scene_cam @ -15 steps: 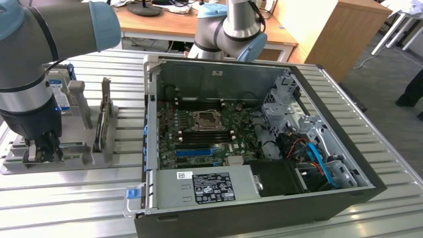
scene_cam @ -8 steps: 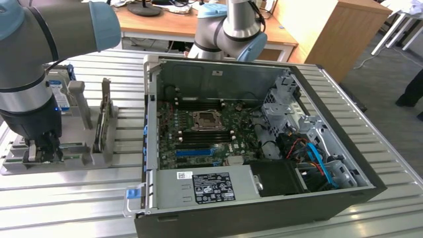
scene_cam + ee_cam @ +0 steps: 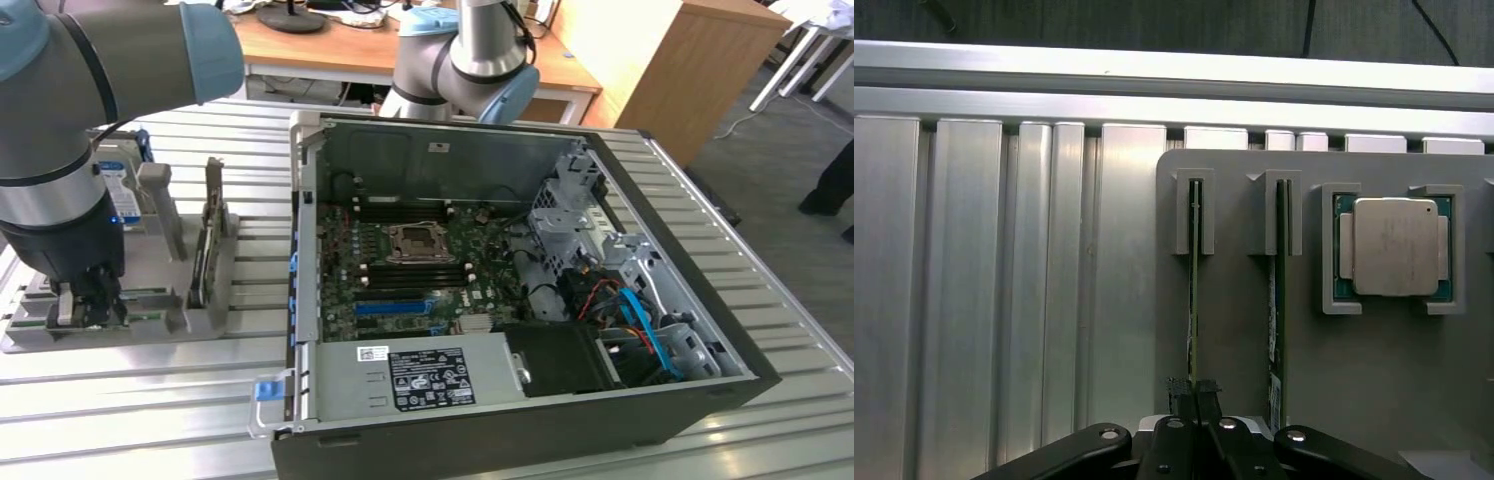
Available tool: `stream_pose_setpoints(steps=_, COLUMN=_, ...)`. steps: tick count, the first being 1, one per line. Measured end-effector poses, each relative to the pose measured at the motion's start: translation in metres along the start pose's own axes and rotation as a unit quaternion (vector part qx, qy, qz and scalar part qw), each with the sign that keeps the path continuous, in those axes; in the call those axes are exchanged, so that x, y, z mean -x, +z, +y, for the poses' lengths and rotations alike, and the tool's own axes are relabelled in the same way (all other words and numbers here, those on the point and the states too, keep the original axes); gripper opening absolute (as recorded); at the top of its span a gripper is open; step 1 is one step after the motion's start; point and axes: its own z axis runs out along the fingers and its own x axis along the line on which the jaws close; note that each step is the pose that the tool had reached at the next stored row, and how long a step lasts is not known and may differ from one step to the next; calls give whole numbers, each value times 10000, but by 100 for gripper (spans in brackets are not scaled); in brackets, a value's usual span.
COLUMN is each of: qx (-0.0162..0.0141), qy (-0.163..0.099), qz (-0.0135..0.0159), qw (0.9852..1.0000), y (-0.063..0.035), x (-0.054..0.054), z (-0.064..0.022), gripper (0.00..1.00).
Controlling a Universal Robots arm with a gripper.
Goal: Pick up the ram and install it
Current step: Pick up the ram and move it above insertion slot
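Wrist view: ram point(image 3: 1194, 290) within pincer point(image 3: 1194, 392)

The tool point(image 3: 1194, 390) hides one end of the ram point(image 3: 1194, 300). The picture's edge cuts the tool off. Words on the sticker point(image 3: 430, 378) are too small to read.

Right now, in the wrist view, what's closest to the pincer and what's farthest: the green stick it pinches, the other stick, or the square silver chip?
1. The ram, pinched in the shut pincer, in the slot by the grey holder's edge.
2. The other stick, in the next slot over.
3. The square silver chip, in its pocket beyond both sticks.
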Motion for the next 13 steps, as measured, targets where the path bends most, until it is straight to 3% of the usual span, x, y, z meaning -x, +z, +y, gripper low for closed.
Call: stream_pose_setpoints(steps=13, qx=0, qy=-1, qz=0, qw=10000, y=-133, x=3, z=6, gripper=12)
